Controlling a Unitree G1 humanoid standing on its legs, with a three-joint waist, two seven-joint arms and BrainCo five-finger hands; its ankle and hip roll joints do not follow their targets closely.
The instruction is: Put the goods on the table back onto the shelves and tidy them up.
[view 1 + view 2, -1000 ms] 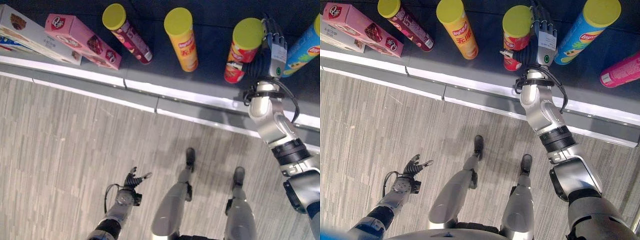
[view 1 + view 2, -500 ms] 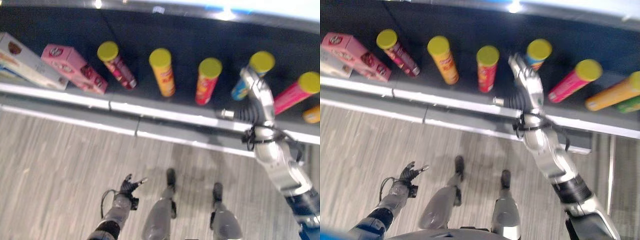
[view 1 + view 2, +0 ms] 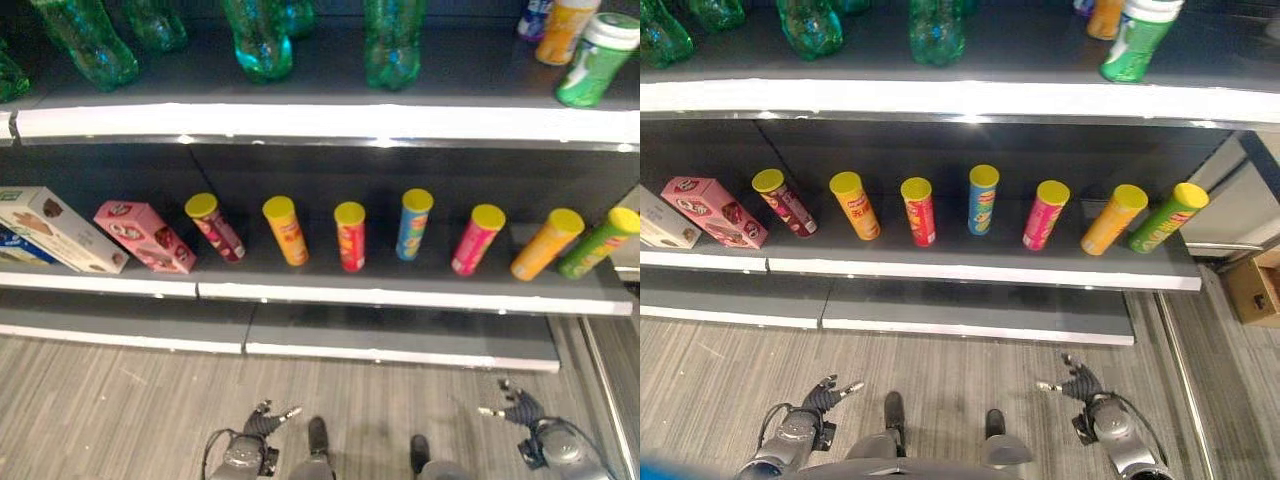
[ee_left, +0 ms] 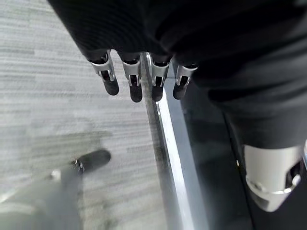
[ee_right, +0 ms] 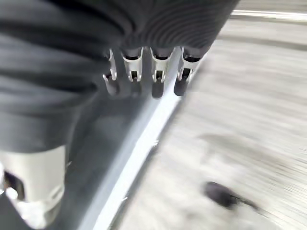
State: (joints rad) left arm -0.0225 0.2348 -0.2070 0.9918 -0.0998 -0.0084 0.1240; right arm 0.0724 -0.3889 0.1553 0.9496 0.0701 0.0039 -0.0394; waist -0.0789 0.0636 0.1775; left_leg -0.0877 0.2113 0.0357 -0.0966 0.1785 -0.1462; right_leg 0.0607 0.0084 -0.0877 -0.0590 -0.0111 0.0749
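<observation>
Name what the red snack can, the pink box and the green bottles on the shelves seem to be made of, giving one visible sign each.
Red can: likely printed cardboard tube, matte, with a yellow plastic-looking lid.
Pink box: cardboard, flat printed faces, sharp folded edges.
Green bottles: probably clear plastic, translucent, glossy highlights.

Glossy green plastic bottles (image 3: 258, 40), printed cardboard tubes (image 3: 351, 236) with plastic lids, matt dark shelf (image 3: 400, 280)

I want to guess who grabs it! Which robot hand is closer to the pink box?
Left. The left hand hangs low over the floor, below and a bit right of the pink box on the shelf. The right hand hangs far across, under the cans.
</observation>
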